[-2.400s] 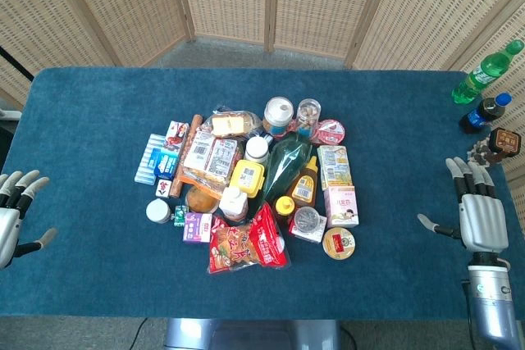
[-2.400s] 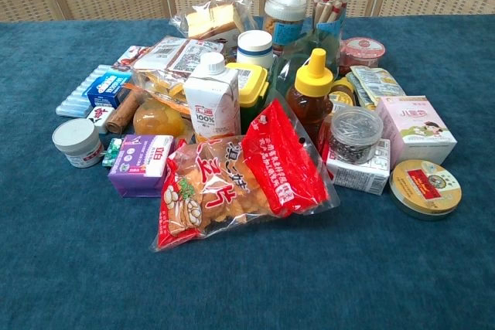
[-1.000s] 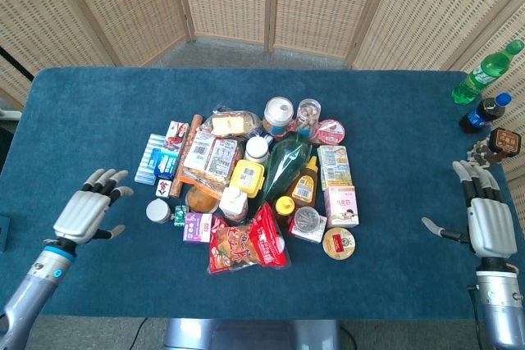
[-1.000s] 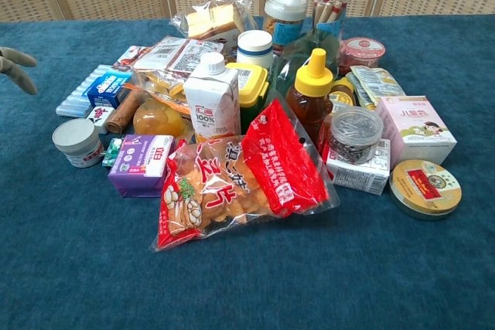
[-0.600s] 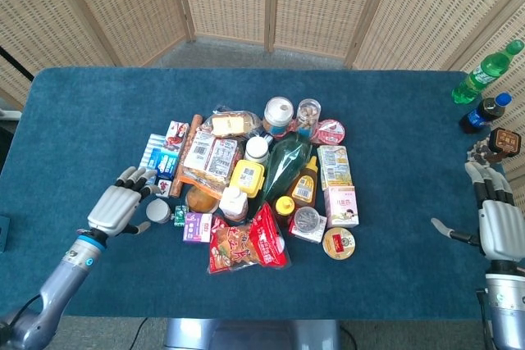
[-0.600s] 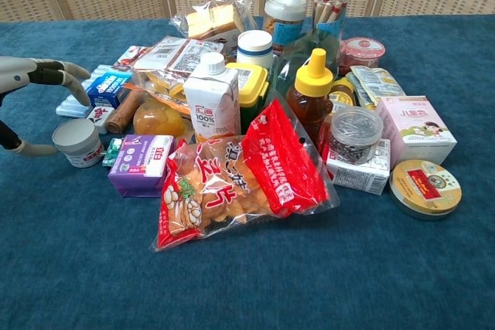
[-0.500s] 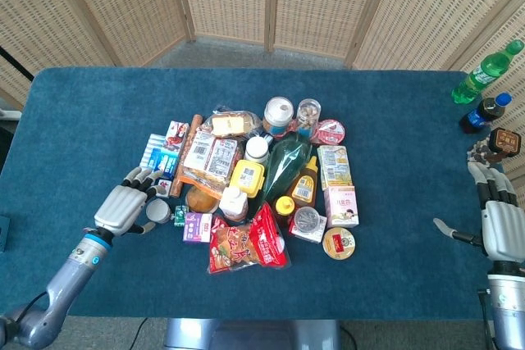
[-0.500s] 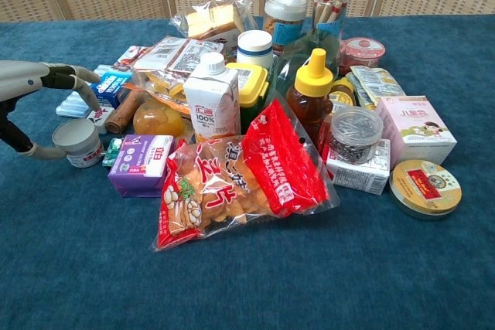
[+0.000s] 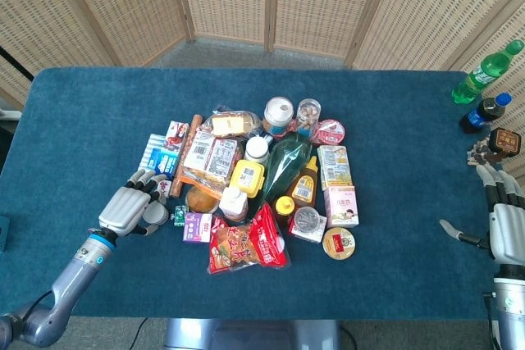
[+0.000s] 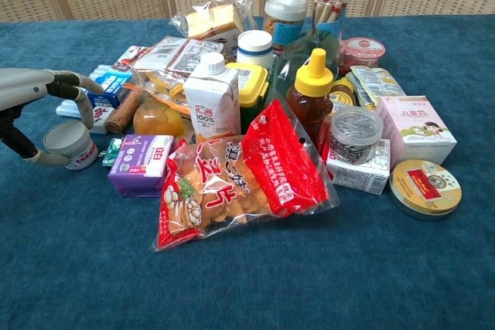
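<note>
My left hand (image 9: 130, 206) was at the small white jar (image 10: 71, 144) at the left edge of the pile on the blue desk (image 9: 82, 120). My fingers (image 10: 77, 86) were spread and curved round the jar's far side, and my thumb (image 10: 35, 156) reached round its near side, touching or almost touching the wall; I could not tell whether the fingers pressed on it. The hand was around the jar but not clamped, and the jar sat tilted a little on the cloth.

Just beside the jar lay a purple carton (image 10: 139, 164), with a small green packet (image 10: 113, 152) between them. Behind my fingers was a blue-and-white pack (image 10: 104, 86), and next to that a brown stick-shaped roll (image 10: 124, 113). Further in stood a white juice carton (image 10: 213, 98), a honey bottle with a yellow cap (image 10: 312, 98), and in front of them a red snack bag (image 10: 240, 183) lying flat. A pink box (image 10: 418, 129) and a round gold tin (image 10: 425, 187) sat at the right edge of the pile.

My right hand (image 9: 507, 223) was well apart from all of this, at the right edge of the desk, fingers straight and apart, thumb out to the side, holding nothing. Near it at the desk's far right stood a green bottle (image 9: 488, 71), a dark cola bottle (image 9: 484, 112) and a small brown jar (image 9: 502, 143) just beyond my fingertips.
</note>
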You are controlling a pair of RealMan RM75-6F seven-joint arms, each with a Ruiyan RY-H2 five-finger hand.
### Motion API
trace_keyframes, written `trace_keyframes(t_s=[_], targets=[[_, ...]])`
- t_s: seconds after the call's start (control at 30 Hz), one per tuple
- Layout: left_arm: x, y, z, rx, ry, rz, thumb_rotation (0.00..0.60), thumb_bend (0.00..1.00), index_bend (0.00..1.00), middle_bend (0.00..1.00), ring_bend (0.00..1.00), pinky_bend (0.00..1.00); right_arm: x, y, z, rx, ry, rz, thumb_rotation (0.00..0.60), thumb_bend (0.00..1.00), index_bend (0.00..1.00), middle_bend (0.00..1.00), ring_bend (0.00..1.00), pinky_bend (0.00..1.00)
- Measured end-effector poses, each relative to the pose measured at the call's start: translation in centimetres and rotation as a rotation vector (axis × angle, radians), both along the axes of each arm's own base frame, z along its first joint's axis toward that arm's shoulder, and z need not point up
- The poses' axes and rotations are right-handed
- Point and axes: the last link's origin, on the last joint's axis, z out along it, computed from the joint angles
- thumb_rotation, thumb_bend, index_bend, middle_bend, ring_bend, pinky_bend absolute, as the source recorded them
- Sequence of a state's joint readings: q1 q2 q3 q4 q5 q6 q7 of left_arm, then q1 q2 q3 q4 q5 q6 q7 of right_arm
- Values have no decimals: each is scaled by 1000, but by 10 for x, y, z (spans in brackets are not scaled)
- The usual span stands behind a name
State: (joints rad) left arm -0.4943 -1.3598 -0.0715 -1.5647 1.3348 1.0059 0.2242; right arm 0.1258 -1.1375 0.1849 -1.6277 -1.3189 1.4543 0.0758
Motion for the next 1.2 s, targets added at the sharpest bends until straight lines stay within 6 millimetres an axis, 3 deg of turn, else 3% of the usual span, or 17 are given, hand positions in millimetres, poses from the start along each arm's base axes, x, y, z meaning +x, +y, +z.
trace_keyframes(t_s=[0.5, 0.7, 1.2], targets=[[1, 3, 18, 19, -91, 25, 600, 262, 515, 178, 78, 0, 1, -1, -1, 2, -2, -1, 493, 0, 0, 0, 0, 0], [9, 9, 48, 57, -166, 28, 600, 263, 515, 180, 78, 0, 0, -2, -3, 6, -6, 1, 492, 0, 0, 0, 0, 0], [45, 19, 142, 203, -340, -44, 600, 261, 519, 193, 78, 0, -2, -3, -10, 20, -21, 5, 493, 0, 0, 0, 0, 0]])
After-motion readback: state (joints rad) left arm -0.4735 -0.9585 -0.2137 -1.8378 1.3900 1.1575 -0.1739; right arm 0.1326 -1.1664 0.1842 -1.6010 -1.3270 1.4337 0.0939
